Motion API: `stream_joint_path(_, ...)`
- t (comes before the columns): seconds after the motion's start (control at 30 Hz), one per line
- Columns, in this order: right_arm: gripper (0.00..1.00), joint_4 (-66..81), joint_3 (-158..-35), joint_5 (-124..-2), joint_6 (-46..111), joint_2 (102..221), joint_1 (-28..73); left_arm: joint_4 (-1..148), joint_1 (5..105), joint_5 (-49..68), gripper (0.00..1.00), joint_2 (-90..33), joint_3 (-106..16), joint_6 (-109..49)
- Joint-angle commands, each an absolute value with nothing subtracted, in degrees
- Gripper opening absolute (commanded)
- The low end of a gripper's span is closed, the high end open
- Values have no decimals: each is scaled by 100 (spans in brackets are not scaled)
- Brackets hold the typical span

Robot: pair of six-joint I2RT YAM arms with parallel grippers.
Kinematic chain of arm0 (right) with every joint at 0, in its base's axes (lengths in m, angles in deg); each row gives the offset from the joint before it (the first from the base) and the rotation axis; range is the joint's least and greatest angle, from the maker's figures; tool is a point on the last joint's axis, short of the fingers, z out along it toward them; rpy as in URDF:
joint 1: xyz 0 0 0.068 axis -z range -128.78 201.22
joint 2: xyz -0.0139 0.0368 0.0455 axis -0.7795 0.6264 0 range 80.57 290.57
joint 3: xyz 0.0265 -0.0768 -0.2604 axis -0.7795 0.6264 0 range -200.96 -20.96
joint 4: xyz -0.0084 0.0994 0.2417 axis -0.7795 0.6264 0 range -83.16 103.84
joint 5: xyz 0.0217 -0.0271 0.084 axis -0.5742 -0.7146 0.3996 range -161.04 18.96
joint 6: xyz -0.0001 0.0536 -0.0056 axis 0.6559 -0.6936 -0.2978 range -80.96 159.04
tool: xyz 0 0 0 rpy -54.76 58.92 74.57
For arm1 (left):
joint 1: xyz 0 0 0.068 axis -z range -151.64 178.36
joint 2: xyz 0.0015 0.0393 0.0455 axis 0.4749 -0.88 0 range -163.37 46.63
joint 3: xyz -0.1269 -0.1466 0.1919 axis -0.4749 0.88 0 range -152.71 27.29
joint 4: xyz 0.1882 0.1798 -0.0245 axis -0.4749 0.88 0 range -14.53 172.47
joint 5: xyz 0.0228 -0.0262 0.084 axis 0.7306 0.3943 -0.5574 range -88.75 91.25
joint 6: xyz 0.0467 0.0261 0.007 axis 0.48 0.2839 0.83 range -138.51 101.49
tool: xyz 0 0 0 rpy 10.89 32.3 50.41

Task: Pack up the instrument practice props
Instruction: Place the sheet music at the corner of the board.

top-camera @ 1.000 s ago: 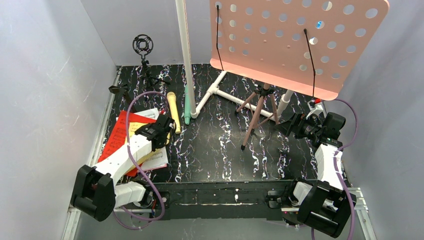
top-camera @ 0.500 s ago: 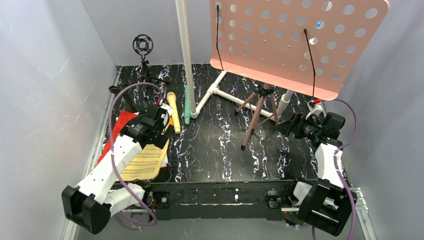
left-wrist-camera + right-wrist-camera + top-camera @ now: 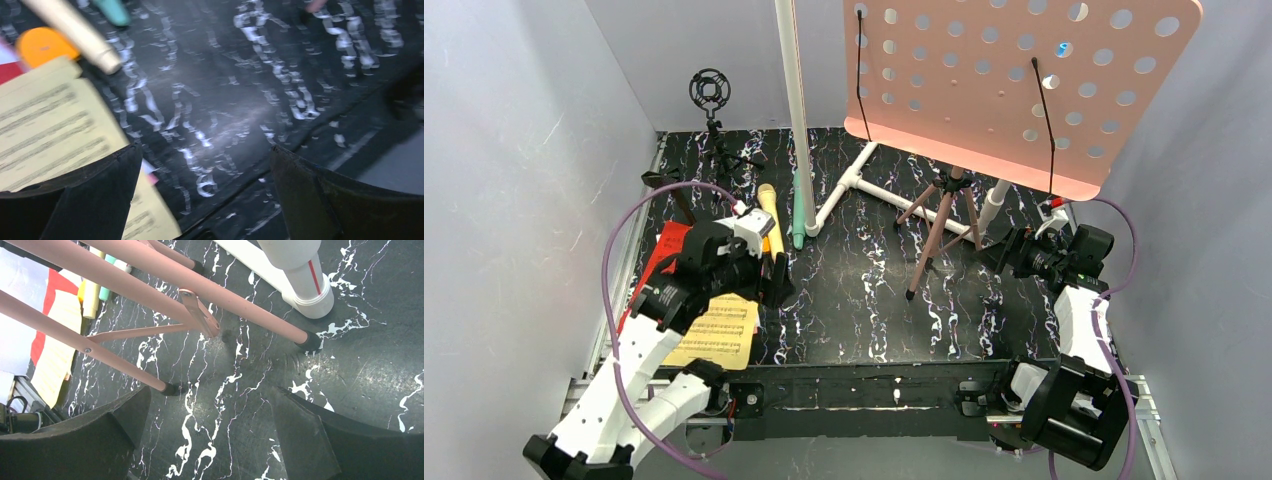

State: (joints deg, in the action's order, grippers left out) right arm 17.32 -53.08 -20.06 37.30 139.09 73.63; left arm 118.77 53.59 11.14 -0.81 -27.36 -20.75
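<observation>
Top external, near: yellow sheet music point(image 3: 719, 335) flat on counter point(image 3: 864, 310), front-left, touching red folder point(image 3: 667, 247).
L jaws: wide, empty, over sheet's rt edge.
R jaws: wide, empty, facing tripod legs.
Far: yellow mic point(image 3: 769, 205), mint mic point(image 3: 798, 215) side by side; pink music stand point(image 3: 1014, 80) upright.

The black, white-veined counter point(image 3: 360, 370) has a slight sheen. The pink hole-punched music stand point(image 3: 984, 105) is matt, probably painted metal. The yellow sheet music point(image 3: 45, 125) is paper, and the white pipe frame point(image 3: 295, 265) is smooth plastic.

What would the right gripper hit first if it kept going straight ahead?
Probably the black table, just beside the nearest tripod foot of the pink music stand; depth is hard to judge.
</observation>
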Motion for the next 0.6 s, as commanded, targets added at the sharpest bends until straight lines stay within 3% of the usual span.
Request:
stream_joint_path(0.0, 98, 1686, -5355, -1911, 3893, 13890, 7345, 10323, 5349, 3014, 98, 505, -2098, -3104)
stream_joint_path(0.27, 98, 1664, -5338, -1887, 3893, 13876, 7345, 7736, 5667, 3094, 98, 875, -1159, -4313)
stream_joint_path(0.57, 98, 1651, -5317, -1857, 4044, 13866, 7342, 7151, 7677, 1300, 98, -676, -1724, -3217)
